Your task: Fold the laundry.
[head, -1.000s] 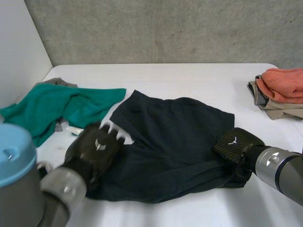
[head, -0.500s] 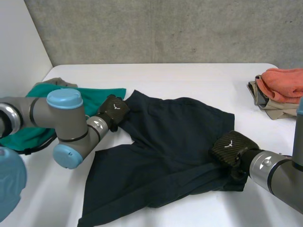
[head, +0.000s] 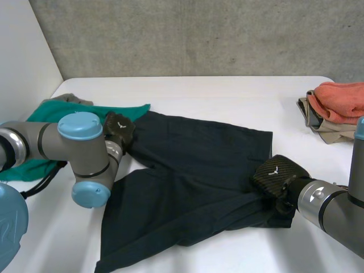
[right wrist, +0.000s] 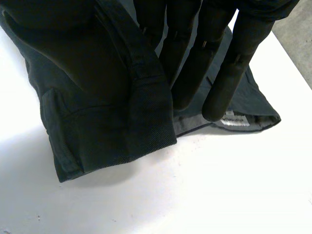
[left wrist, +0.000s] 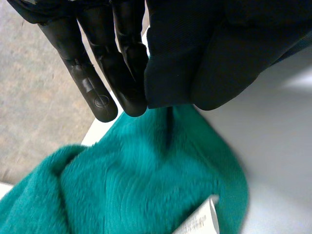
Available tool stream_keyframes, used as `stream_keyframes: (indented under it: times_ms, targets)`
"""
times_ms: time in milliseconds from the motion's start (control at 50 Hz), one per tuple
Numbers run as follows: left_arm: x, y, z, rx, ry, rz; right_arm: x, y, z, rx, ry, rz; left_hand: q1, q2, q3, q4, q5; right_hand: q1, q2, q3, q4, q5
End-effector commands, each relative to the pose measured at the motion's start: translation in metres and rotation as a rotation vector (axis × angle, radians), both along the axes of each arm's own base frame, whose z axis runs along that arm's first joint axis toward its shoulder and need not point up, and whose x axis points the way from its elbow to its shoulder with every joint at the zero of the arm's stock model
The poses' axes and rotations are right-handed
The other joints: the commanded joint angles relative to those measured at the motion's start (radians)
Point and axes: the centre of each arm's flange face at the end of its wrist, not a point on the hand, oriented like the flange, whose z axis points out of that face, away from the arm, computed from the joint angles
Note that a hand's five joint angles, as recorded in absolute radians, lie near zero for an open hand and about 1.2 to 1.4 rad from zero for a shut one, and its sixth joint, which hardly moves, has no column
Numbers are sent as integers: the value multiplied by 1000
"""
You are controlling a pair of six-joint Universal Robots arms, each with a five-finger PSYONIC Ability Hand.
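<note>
Dark shorts (head: 193, 182) lie spread across the middle of the white table (head: 227, 94). My left hand (head: 118, 128) is at their far left corner, next to a green garment. In the left wrist view my left hand (left wrist: 92, 73) pinches that dark cloth (left wrist: 219, 53) between its straight fingers and thumb. My right hand (head: 278, 175) is shut on the shorts' right edge. In the right wrist view my right hand (right wrist: 219, 63) holds a bunched fold of the shorts (right wrist: 97, 83), with the labelled waistband (right wrist: 234, 121) beyond its fingertips.
A green garment (head: 48, 122) is heaped at the table's left, over something grey (head: 71, 98); it also lies under my left hand's fingertips as green cloth (left wrist: 136, 185) with a white label (left wrist: 200, 222). An orange and beige folded stack (head: 338, 108) sits at the right edge.
My left hand went from the shorts' near left side to their far left corner, closed on it and drew it left, stretching the shorts flatter. The right hand kept its grip.
</note>
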Motion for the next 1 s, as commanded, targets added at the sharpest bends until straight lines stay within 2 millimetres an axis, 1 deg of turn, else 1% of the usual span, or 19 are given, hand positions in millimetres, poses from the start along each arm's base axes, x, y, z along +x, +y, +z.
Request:
stream_keyframes:
  times_ms: [20,40,60,100,220,320,360,380,440,460,540,620,780,820,840,880,940,980,1000]
  targets:
    - [1,3,1,-1,-6,27,0,1,-2,-2,-2,1,239,202,208,197,242,285,226,206,199,214]
    - [1,3,3,-3,-6,30,0,1,-2,-3,-2,1,140,104,110,99,144,285,226,206,199,214]
    - [0,4,7,-10,-3,28,0,1,-3,-3,-2,1,-113,-150,-144,-155,-110,285,226,206,199,214]
    - [0,10,23,-28,5,25,1,3,-3,-2,-2,4,-831,-868,-862,-873,-828,285,226,206,199,214]
    - [15,37,65,-32,32,28,3,0,-3,-10,-29,-9,-850,-887,-881,-892,-847,285,226,206,199,214]
    - [38,94,83,51,60,27,4,-6,0,-27,-81,-39,-780,-817,-811,-822,-777,285,226,206,199,214]
    - [43,113,84,87,81,25,5,-8,-1,-33,-87,-45,-756,-793,-787,-798,-753,285,226,206,199,214]
    - [47,133,84,132,103,12,5,-9,-1,-34,-86,-46,-739,-775,-769,-780,-735,285,226,206,199,214]
    - [51,164,79,222,130,-19,4,-11,-5,-30,-75,-64,-733,-769,-763,-774,-729,285,226,206,199,214]
    - [53,183,75,291,143,-42,3,-12,-5,-32,-71,-70,-733,-769,-763,-774,-729,285,226,206,199,214]
    - [61,217,63,457,162,-62,2,-15,-7,-46,-58,-96,-738,-775,-769,-780,-735,285,226,206,199,214]
    - [64,228,55,554,193,-61,1,-17,-7,-60,-57,-104,-736,-772,-766,-777,-732,285,226,206,199,214]
    - [61,223,32,647,155,-33,1,-17,-7,-57,-55,-107,-636,-673,-667,-678,-633,285,226,206,199,214]
    - [59,219,29,644,154,-31,1,-16,-7,-53,-53,-107,-385,-421,-415,-427,-382,285,226,206,199,214]
    - [57,211,28,631,166,-23,1,-16,-7,-54,-52,-108,-34,-71,-65,-76,-31,285,226,206,199,214]
    - [54,204,28,617,175,-22,0,-16,-7,-56,-51,-111,133,96,102,91,136,285,226,206,199,214]
    - [52,199,31,602,196,-19,0,-15,-3,-67,-53,-109,11,-26,-20,-31,14,285,226,206,199,214]
    - [51,198,41,560,214,-31,0,-15,-1,-73,-55,-109,-340,-377,-371,-382,-337,285,226,206,199,214]
    - [51,197,48,536,229,-35,0,-15,0,-75,-56,-109,-351,-387,-381,-393,-348,285,226,206,199,214]
